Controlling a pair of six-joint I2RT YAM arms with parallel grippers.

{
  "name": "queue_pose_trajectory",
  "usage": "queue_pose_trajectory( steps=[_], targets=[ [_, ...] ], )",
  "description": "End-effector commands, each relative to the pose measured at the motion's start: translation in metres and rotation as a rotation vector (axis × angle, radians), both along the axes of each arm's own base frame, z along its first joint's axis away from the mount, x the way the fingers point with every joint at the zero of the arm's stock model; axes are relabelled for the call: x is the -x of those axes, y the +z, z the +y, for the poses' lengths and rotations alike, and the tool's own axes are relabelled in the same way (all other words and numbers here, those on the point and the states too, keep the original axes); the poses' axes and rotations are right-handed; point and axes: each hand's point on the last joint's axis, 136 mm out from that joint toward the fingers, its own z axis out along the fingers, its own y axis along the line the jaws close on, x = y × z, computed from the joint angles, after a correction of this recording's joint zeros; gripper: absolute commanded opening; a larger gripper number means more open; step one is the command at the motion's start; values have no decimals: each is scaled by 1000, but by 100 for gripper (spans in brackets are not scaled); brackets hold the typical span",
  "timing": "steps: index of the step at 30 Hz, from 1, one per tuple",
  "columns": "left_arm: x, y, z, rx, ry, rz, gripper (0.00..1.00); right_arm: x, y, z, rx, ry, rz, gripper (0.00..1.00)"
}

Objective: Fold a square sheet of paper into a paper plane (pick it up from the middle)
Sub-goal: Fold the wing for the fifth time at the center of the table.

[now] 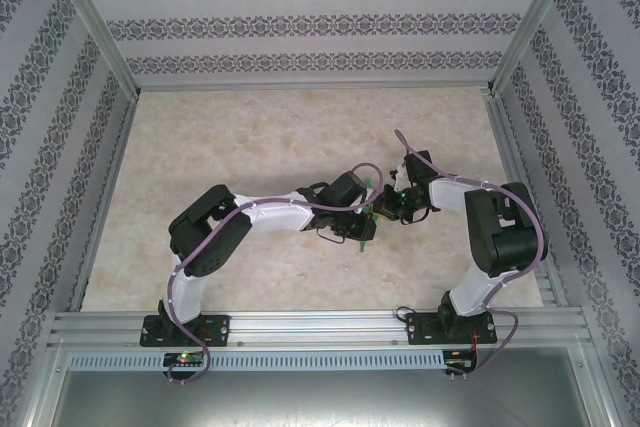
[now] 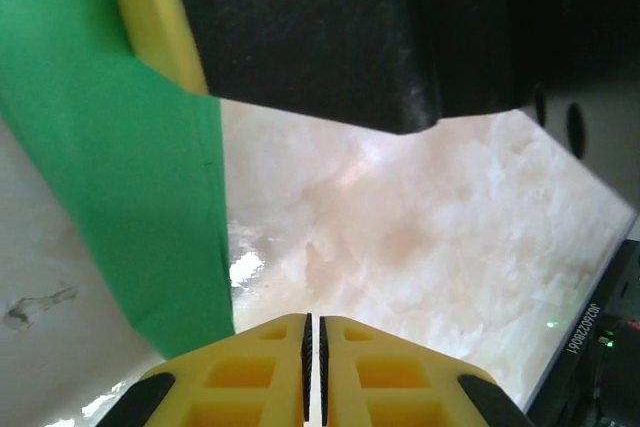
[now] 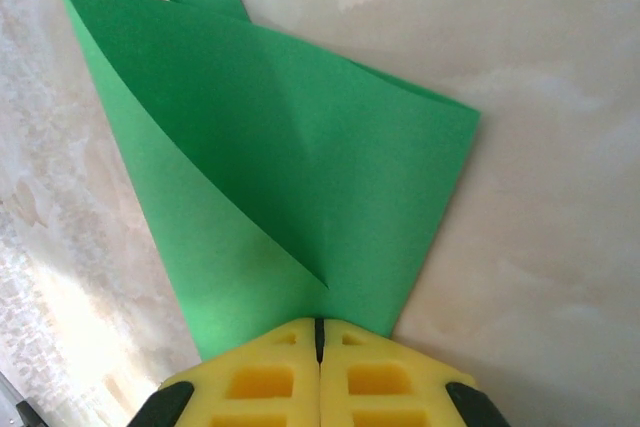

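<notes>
Grip on the thin bright green paper sheet [image 3: 290, 167] is with my right gripper [image 3: 320, 325]. Its yellow fingers are pressed together on one corner, and the sheet fans away from them with a diagonal crease and one flap turned over. I read that pinch as an anchor, so the fold cannot spring open while the other arm works.

My left gripper [image 2: 315, 325] has its fingers slightly open. The sheet lies just beside its left finger; I can't tell whether an edge is caught there.

Both wrists meet around the middle of the pale marbled tabletop [image 1: 250, 137], a little toward its right edge. The sheet lies on the tabletop beneath them. Plane not yet formed; I judge several folds remain.
</notes>
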Motion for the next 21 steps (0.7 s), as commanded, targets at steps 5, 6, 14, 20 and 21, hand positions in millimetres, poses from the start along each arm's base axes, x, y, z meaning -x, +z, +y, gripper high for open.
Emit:
queue_pose_trajectory(
  steps=[5, 6, 14, 20, 21],
  targets=[
    [13, -16, 9, -56, 9, 18, 14, 19, -27, -17, 122, -25, 71, 6],
    [14, -16, 9, -56, 9, 20, 14, 18, -27, -17, 121, -25, 68, 6],
    [20, -23, 5, -54, -3, 33, 14, 22, -27, -18, 117, -34, 64, 6],
    [23, -29, 7, -65, -4, 43, 14, 20, -27, -18, 122, -41, 61, 6],
    [23, -30, 8, -66, -4, 45, 14, 20, -27, -19, 123, -44, 60, 6]
  ],
)
